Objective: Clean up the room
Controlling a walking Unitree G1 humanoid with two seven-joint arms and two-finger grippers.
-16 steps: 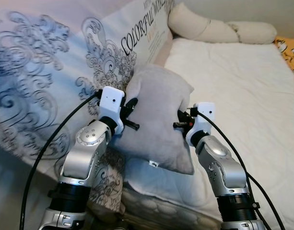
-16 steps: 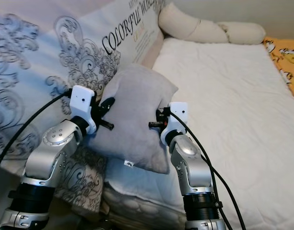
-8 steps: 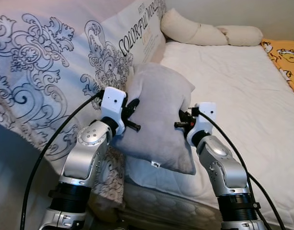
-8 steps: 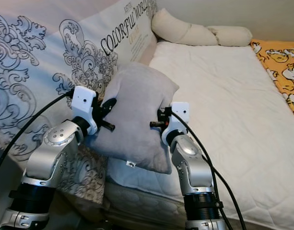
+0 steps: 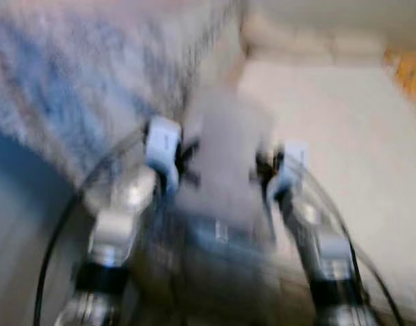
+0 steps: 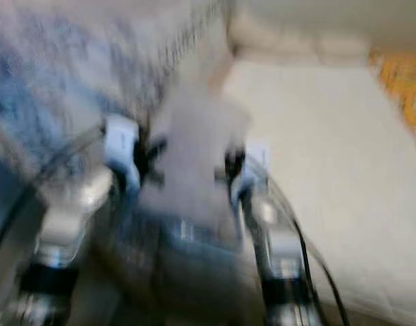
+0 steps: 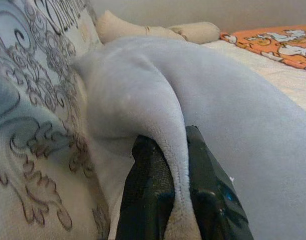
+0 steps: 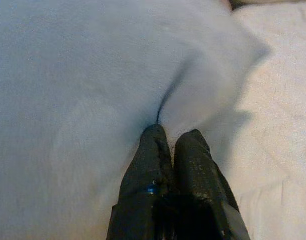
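Grey pillow (image 7: 202,95) hangs pinched between left gripper (image 7: 173,150) and right gripper (image 8: 172,142); lift evenly, level, over the bed (image 8: 272,150).

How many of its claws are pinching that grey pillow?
2. The left gripper is shut on a fold along one edge of the grey pillow, and the right gripper is pinched into the fabric on the opposite side.

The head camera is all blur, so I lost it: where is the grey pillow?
The grey pillow hangs between both grippers above the bed, the left gripper pinching one edge, the right gripper the other.
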